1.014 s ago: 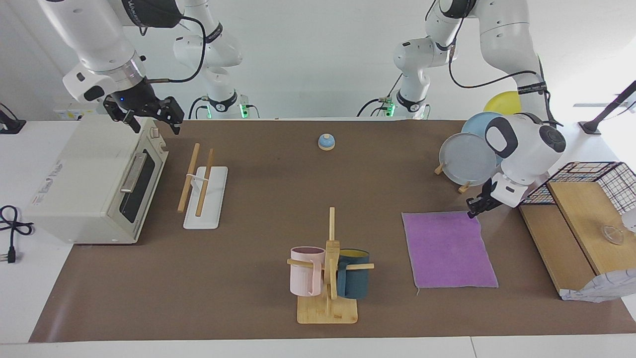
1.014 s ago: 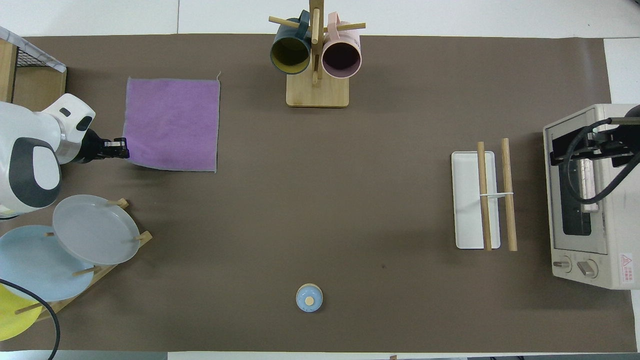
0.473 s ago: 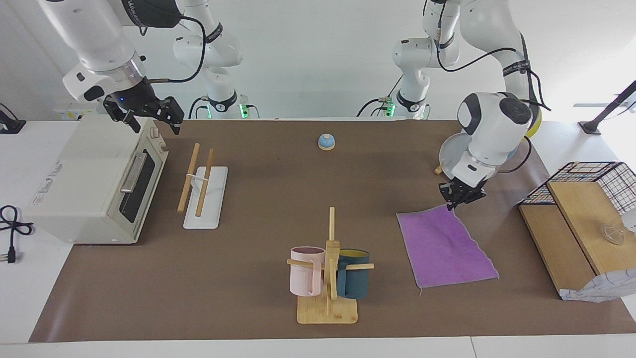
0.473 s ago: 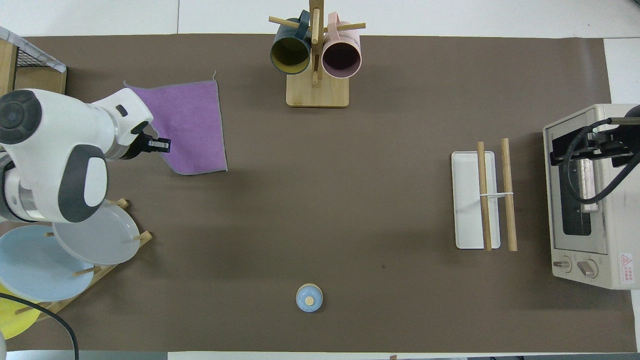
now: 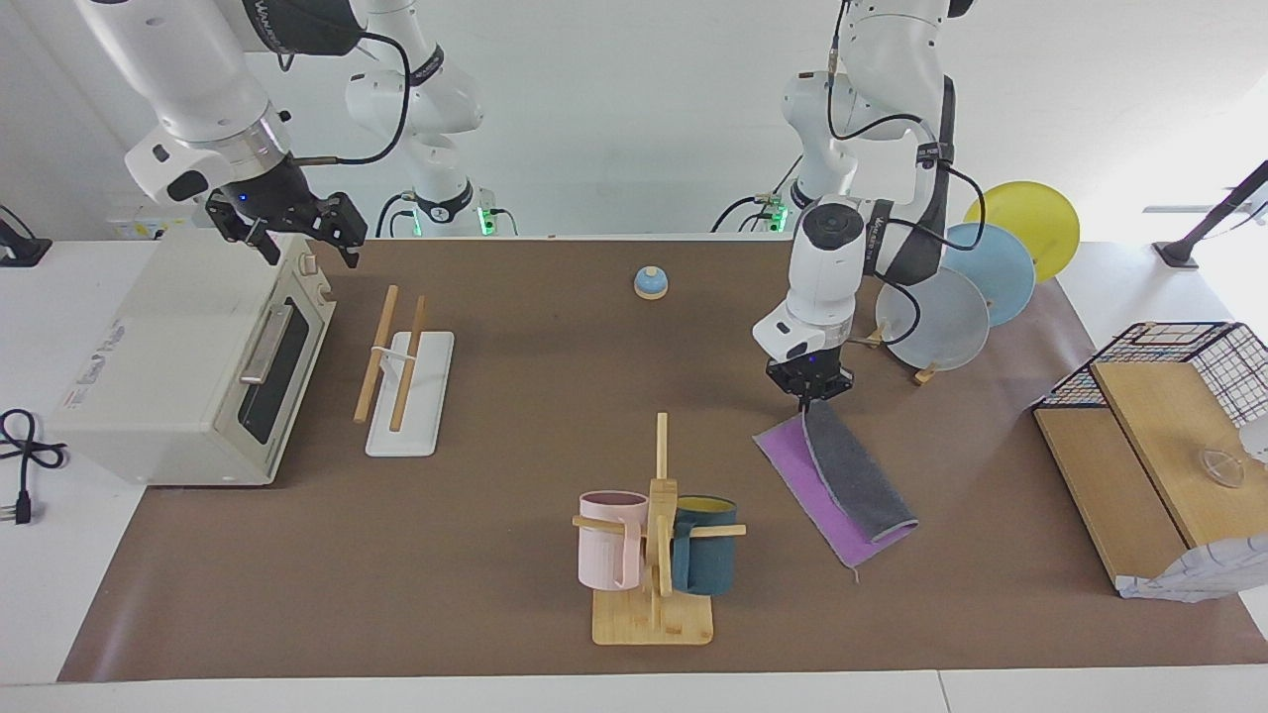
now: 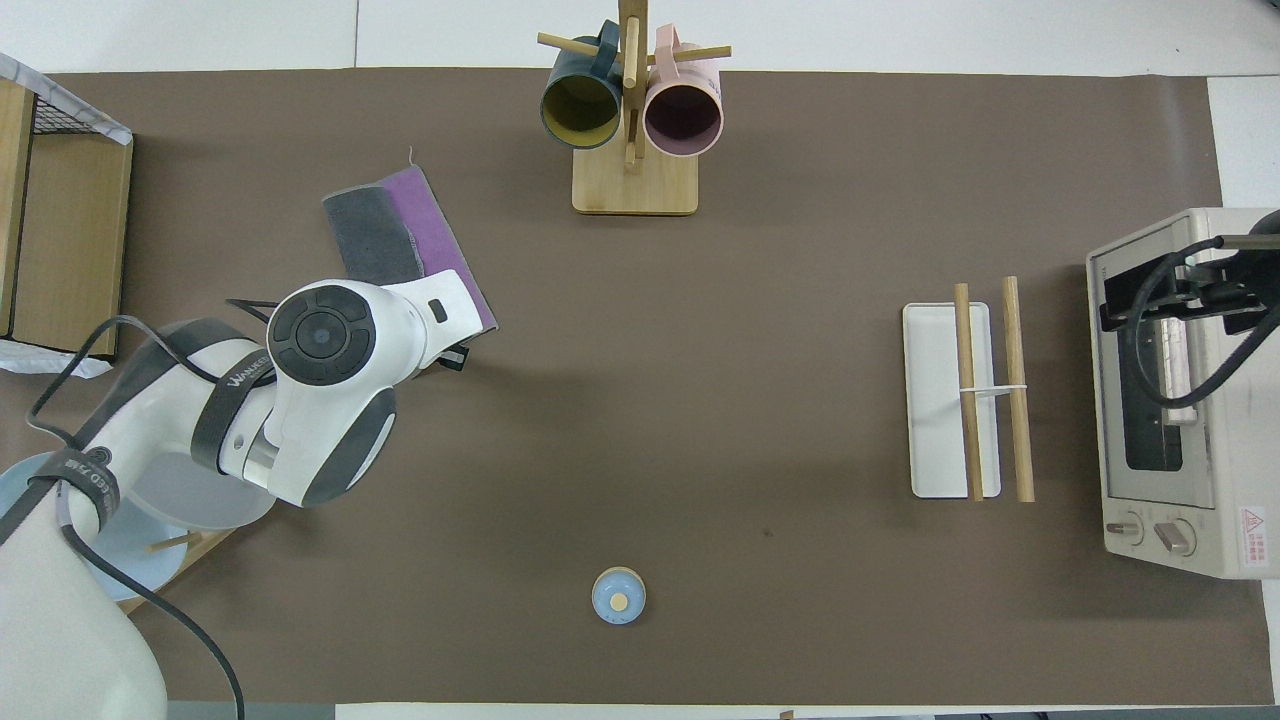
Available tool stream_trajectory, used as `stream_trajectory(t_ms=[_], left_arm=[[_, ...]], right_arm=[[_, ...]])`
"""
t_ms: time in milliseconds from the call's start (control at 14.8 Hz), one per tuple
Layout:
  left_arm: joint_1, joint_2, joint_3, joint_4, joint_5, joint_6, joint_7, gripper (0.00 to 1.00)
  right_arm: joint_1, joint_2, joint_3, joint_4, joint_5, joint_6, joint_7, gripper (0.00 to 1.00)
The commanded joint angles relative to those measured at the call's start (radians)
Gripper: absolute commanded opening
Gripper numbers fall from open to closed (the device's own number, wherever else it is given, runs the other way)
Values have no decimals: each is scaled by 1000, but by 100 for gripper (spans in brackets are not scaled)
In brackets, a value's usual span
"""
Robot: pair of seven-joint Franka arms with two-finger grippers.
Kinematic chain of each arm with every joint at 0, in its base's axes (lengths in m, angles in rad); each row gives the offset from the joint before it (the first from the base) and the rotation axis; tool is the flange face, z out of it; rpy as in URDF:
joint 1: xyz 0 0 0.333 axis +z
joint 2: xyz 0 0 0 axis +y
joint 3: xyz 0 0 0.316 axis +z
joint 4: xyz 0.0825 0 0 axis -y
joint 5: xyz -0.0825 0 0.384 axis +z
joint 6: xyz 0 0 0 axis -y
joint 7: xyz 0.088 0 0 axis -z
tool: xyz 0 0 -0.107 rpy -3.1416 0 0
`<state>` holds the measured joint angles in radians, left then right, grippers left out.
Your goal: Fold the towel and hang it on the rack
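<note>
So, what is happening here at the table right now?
The left end effector is shut on a corner of the towel and draws it over itself, so the grey face lies on the purple one; the fold is partly made. The towel lies beside the mug tree, toward the left arm's end of the table. The rack is bare, beside the toaster oven. The right end effector waits open over the oven.
</note>
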<state>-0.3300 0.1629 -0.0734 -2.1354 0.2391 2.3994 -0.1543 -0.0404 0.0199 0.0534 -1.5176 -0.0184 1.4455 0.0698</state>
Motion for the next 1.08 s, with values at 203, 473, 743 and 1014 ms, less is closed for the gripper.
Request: stream_trajectory(t_ms=[203,473,743,1014], left_arm=[[-50,62,7,22,28,68,-131,0],[-49,102,7,45,28,104,-159,83],[73,78,-11,51,3,55,-145,100],[126,75,-11,58,-133,43,-76,100]], right_arm=[[-9,-15,2,-9,18,-10,-25,100],[-9,-15,0,-10,18,-10,-25,100],[-9,-15,2,-10,18,-10,-25,100],[-9,-15,2,-10,18,-10,-25,100]])
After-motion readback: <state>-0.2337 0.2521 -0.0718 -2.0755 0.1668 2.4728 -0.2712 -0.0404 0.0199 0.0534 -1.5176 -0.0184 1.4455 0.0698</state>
